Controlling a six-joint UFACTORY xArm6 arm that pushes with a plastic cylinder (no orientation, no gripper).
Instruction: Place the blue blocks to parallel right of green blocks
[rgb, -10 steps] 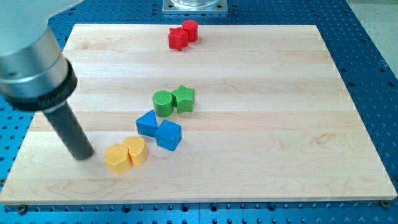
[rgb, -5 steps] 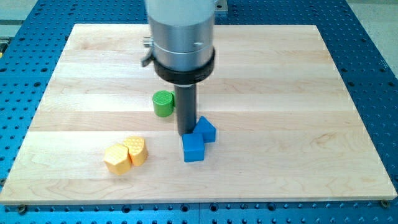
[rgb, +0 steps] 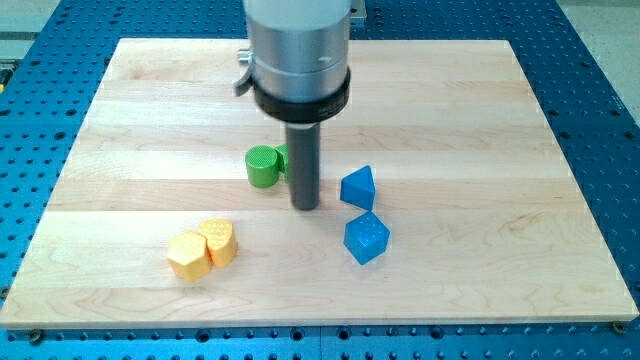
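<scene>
Rod upright, my tip (rgb: 305, 207) between green cylinder (rgb: 263, 166) and blue blocks (rgb: 358, 188).

You're looking at a lab bench: a wooden worktop (rgb: 480, 120) sits on a blue perforated mounting plate (rgb: 600, 90).

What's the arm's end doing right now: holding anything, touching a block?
My tip: a bare rod, holding nothing; it stands between the green cylinder and the blue blocks, touching neither.
</scene>
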